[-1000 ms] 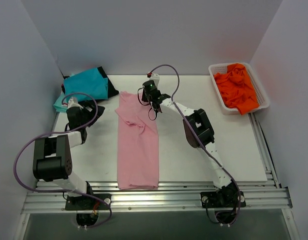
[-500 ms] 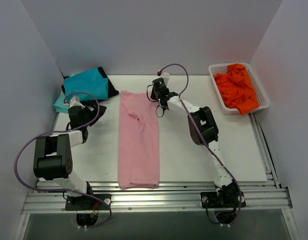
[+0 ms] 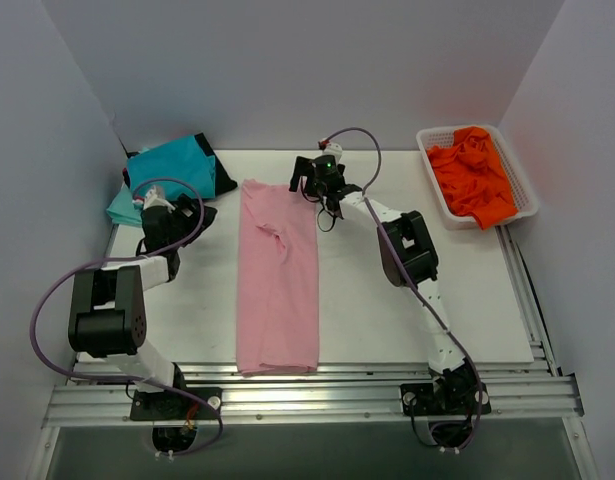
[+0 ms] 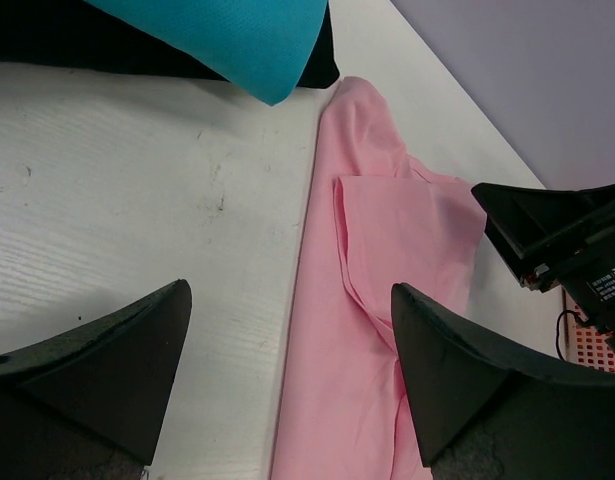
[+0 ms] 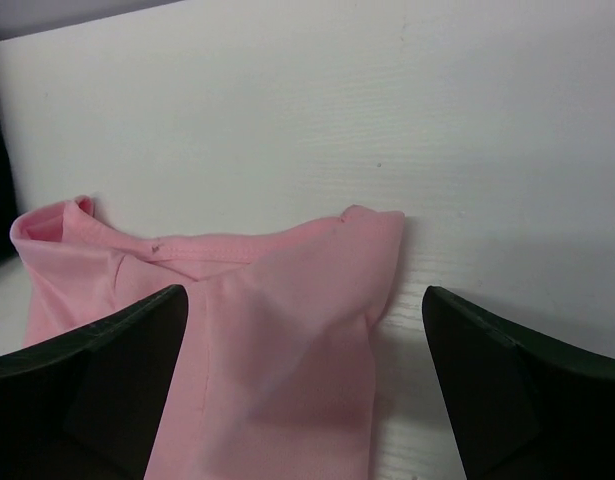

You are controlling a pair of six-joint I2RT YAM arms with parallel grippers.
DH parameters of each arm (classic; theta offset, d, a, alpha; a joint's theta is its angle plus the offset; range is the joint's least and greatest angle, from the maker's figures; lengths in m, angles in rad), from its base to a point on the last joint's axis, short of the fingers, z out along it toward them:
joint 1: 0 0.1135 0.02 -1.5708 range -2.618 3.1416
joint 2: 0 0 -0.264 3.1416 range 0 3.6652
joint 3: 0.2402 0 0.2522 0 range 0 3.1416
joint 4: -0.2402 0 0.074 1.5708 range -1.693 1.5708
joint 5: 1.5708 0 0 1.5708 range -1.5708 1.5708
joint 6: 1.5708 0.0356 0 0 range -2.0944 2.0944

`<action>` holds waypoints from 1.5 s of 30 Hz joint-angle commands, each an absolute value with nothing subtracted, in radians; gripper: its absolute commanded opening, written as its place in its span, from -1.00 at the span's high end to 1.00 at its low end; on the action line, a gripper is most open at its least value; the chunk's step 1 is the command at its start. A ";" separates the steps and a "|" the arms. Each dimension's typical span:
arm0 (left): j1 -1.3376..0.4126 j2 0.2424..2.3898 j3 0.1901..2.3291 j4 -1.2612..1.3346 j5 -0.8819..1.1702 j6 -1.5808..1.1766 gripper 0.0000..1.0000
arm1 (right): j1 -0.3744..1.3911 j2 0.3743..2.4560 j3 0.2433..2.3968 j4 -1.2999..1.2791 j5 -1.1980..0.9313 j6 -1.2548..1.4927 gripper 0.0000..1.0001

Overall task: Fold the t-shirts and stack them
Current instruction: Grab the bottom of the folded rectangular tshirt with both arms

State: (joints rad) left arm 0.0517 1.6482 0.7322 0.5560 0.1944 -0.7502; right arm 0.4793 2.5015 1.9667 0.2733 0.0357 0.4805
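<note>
Pink t-shirt [image 3: 277, 285], folded into a long strip, lies down the middle of the table [image 3: 487, 300], its far right corner just beneath the right gripper [image 3: 305, 185], whose jaws are spread wide and hold nothing. The left gripper [image 3: 185, 212], likewise spread and empty, hangs over the table between the strip and the far-left stack of teal t-shirt [image 3: 172, 165], black t-shirt [image 3: 225, 183] and pale aqua t-shirt [image 3: 119, 208]. An orange t-shirt [image 3: 474, 175] lies crumpled in the white basket [image 3: 434, 190], well apart; the label [image 4: 605, 288] on the right gripper is too small to read.

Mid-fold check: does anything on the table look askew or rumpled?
The light pink cloth t-shirt lies as a long straight strip, but a tucked flap near its far end sits puckered, not flat. Nothing else stands out.
</note>
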 commanded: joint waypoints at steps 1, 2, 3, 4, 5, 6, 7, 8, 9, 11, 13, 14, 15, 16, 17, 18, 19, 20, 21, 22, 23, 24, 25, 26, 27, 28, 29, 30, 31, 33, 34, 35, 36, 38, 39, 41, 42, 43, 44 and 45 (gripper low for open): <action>0.035 1.640 0.782 0.575 0.193 -0.729 -0.79 | 0.480 2.428 1.935 0.363 0.052 0.417 -1.00; 0.031 1.631 0.782 0.574 0.193 -0.724 -0.79 | 0.480 2.404 1.915 0.371 0.078 0.405 -1.00; 0.022 1.602 0.785 0.565 0.192 -0.721 -0.79 | 0.482 2.343 1.889 0.396 0.109 0.394 -1.00; 0.017 1.585 0.785 0.557 0.190 -0.710 -0.79 | 0.482 2.307 1.825 0.408 0.141 0.381 -1.00; 0.012 1.565 0.785 0.545 0.184 -0.704 -0.79 | 0.482 2.272 1.789 0.429 0.206 0.374 -1.00; 0.011 1.519 0.782 0.516 0.167 -0.693 -0.79 | 0.482 2.194 1.752 0.433 0.247 0.373 -1.00; -0.023 1.493 0.778 0.500 0.154 -0.689 -0.80 | 0.485 2.151 1.668 0.437 0.286 0.373 -1.00; -0.034 1.470 0.766 0.485 0.138 -0.686 -0.80 | 0.489 2.063 1.617 0.449 0.372 0.377 -1.00; -0.044 1.426 0.756 0.462 0.105 -0.683 -0.80 | 0.505 2.016 1.561 0.454 0.414 0.382 -1.00; -0.090 1.367 0.730 0.419 0.075 -0.681 -0.80 | 0.529 1.869 1.379 0.475 0.554 0.403 -1.00; -0.147 1.333 0.715 0.379 0.011 -0.695 -0.80 | 0.587 1.775 1.255 0.482 0.633 0.435 -1.00; -0.162 1.301 0.688 0.349 -0.020 -0.710 -0.80 | 0.613 1.688 1.141 0.482 0.685 0.487 -0.99; -0.172 1.281 0.666 0.342 -0.038 -0.727 -0.80 | 0.639 1.652 1.090 0.473 0.702 0.518 -0.97; -0.190 1.258 0.641 0.342 -0.061 -0.768 -0.80 | 0.693 1.617 1.047 0.457 0.716 0.555 -0.94; -0.202 1.208 0.614 0.333 -0.075 -0.791 -0.79 | 0.719 1.559 1.007 0.401 0.721 0.646 -0.94; -0.213 1.178 0.563 0.319 -0.092 -0.813 -0.79 | 0.741 1.534 0.938 0.375 0.706 0.687 -0.93; -0.228 1.140 0.539 0.301 -0.133 -0.848 -0.79 | 0.790 1.505 0.901 0.355 0.704 0.721 -0.94; -0.263 1.059 0.516 0.254 -0.158 -0.859 -0.78 | 0.825 1.452 0.867 0.315 0.710 0.751 -0.95; -0.288 1.016 0.496 0.220 -0.184 -0.864 -0.78 | 0.863 1.427 0.800 0.304 0.722 0.791 -0.96; -0.314 0.967 0.465 0.180 -0.211 -0.873 -0.78 | 0.953 1.401 0.772 0.289 0.771 0.814 -0.97; -0.339 0.881 0.453 0.108 -0.265 -0.876 -0.78 | 0.997 1.361 0.749 0.241 0.800 0.848 -0.98; -0.391 0.843 0.442 0.072 -0.282 -0.877 -0.78 | 1.034 1.350 0.727 0.233 0.819 0.874 -0.98; -0.414 0.809 0.422 0.045 -0.294 -0.879 -0.78 | 1.060 1.339 0.691 0.229 0.830 0.906 -0.99; -0.434 0.754 0.413 0.003 -0.313 -0.880 -0.79 | 1.083 1.329 0.680 0.210 0.830 0.931 -0.99; -0.468 0.732 0.407 -0.036 -0.314 -0.884 -0.78 | 1.086 1.327 0.669 0.207 0.824 0.951 -0.99; -0.483 0.710 0.397 -0.058 -0.311 -0.887 -0.78 | 1.088 1.324 0.654 0.210 0.807 0.956 -0.98; -0.497 0.669 0.384 -0.102 -0.310 -0.891 -0.78 | 1.103 1.318 0.647 0.207 0.778 0.959 -0.98; -0.526 0.649 0.376 -0.126 -0.307 -0.905 -0.78 | 1.118 1.315 0.638 0.201 0.773 0.972 -0.98; -0.541 0.631 0.367 -0.144 -0.301 -0.911 -0.78 | 1.129 1.312 0.632 0.187 0.767 1.011 -0.98; -0.592 0.578 0.341 -0.199 -0.304 -0.934 -0.76 | 1.172 1.308 0.621 0.134 0.761 1.061 -0.99; -0.607 0.562 0.336 -0.225 -0.311 -0.942 -0.75 | 1.187 1.307 0.615 0.129 0.759 1.089 -0.99; -0.624 0.536 0.331 -0.279 -0.319 -0.951 -0.74 | 1.218 1.307 0.606 0.129 0.744 1.097 -0.99; -0.640 0.523 0.333 -0.307 -0.330 -0.968 -0.73 | 1.235 1.308 0.606 0.124 0.741 1.106 -0.99; -0.676 0.499 0.357 -0.395 -0.325 -0.979 -0.71 | 1.270 1.313 0.612 0.075 0.742 1.144 -1.00; -0.690 0.494 0.365 -0.426 -0.321 -0.986 -0.71 | 1.302 1.313 0.617 0.058 0.742 1.155 -1.00; -0.719 0.492 0.386 -0.522 -0.324 -0.997 -0.71 | 1.344 1.310 0.627 0.012 0.749 1.182 -1.00; -0.727 0.494 0.399 -0.552 -0.325 -1.009 -0.71 | 1.385 1.309 0.629 0.005 0.765 1.193 -1.00; -0.742 0.495 0.403 -0.592 -0.324 -1.012 -0.71 | 1.400 1.312 0.632 -0.058 0.772 1.203 -1.00; -0.750 0.495 0.402 -0.606 -0.322 -1.015 -0.71 | 1.414 1.313 0.635 -0.084 0.778 1.231 -1.00; -0.758 0.492 0.396 -0.620 -0.319 -1.023 -0.71 | 1.425 1.316 0.641 -0.113 0.794 1.252 -1.00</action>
